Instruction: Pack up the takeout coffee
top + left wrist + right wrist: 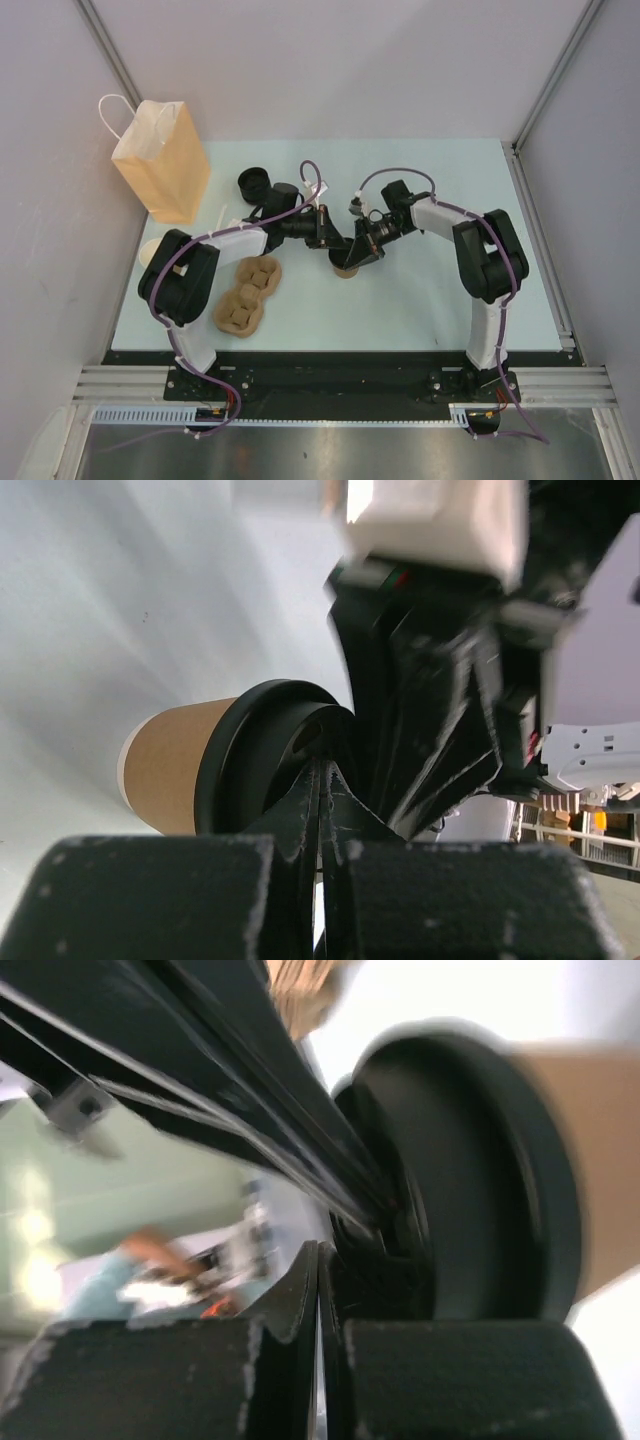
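Observation:
The takeout coffee, a brown paper cup (170,770) with a black lid (245,765), stands mid-table in the top view (347,269), mostly hidden under both grippers. My left gripper (336,250) is shut, and in its wrist view its tips (325,772) rest against the lid's top. My right gripper (355,252) is shut too, with its closed tips (320,1255) at the lid (470,1180) beside the cup's wall (600,1160). Neither holds the cup between its fingers. The paper bag (160,160) stands upright at the back left.
A cardboard cup carrier (245,293) lies in front of the left arm. A stack of black lids (255,183) stands behind the grippers, right of the bag. A lidless tan cup (150,250) peeks out at the left table edge, beside the left arm.

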